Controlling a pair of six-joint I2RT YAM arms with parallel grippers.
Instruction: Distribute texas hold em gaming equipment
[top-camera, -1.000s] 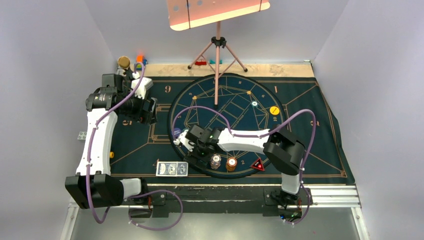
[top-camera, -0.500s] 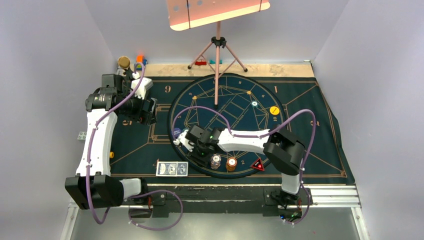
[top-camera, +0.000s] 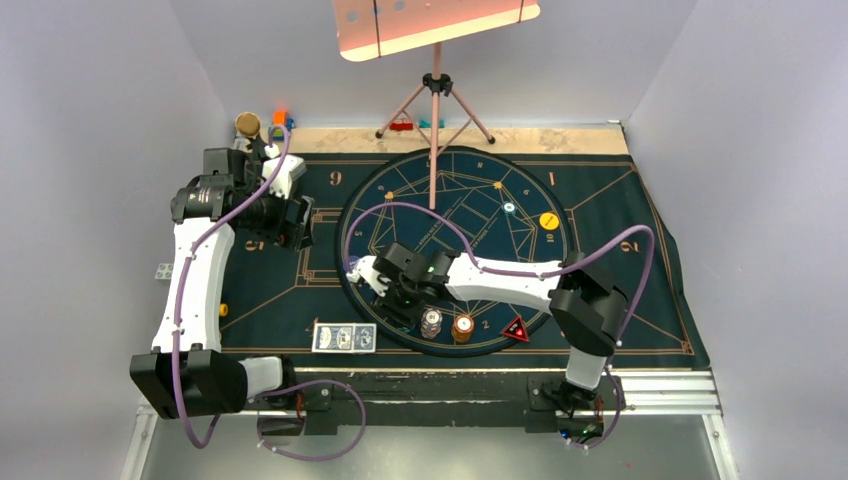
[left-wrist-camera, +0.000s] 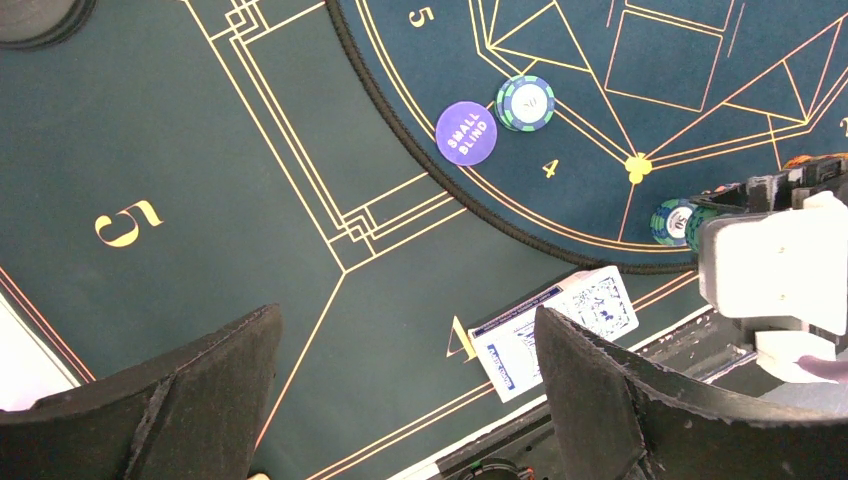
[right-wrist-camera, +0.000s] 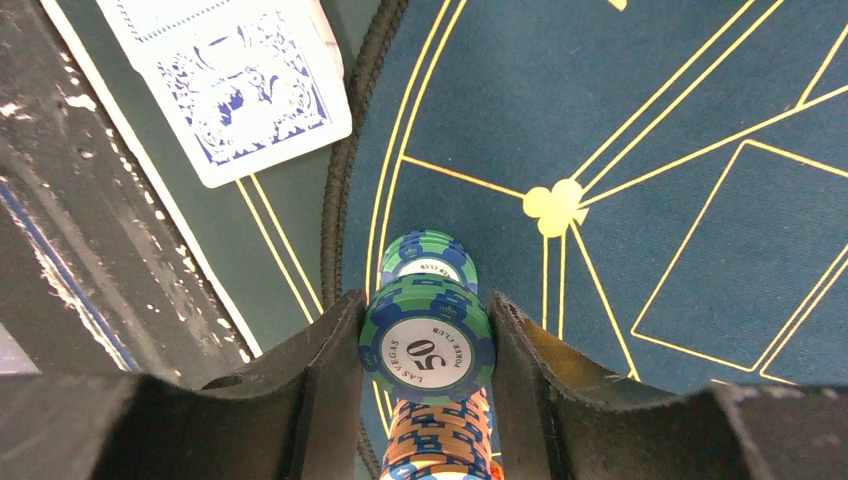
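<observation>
chips and cards first, from the top view: the blue-backed cards (top-camera: 343, 338) lie side by side on the mat (top-camera: 665, 300) at its near edge, outside the round centre, which i read as a hand dealt to that seat. a striped chip stack (top-camera: 431, 323), an orange stack (top-camera: 462, 326) and the red-black marker (top-camera: 516, 330) sit in a row just inside the circle's near rim, likely the bank i'm drawing from. the yellow disc (top-camera: 548, 220) lies well apart on the circle's far right side. the right tool (top-camera: 398, 303) reaches across to just left of the stacks. the left tool (top-camera: 292, 222) hangs over the mat's left part, away from every piece, i'd guess so as not to crowd the other arm.

left wrist view: the left tool is spread wide with nothing between its fingers (left-wrist-camera: 200, 390). below it the small blind disc (left-wrist-camera: 466, 132) lies just beside a lone teal chip (left-wrist-camera: 526, 103) inside the rim, set together as one seat's stake, i think.

right wrist view: the right tool pinches a teal 50 chip (right-wrist-camera: 427, 342) by its rim, one finger on each side, a hold that should take one chip and not the pile. orange-striped chips (right-wrist-camera: 440, 445) show directly under it; i cannot tell whether it rests on them or is clear. a second teal chip (right-wrist-camera: 430, 258) lies just beyond.
</observation>
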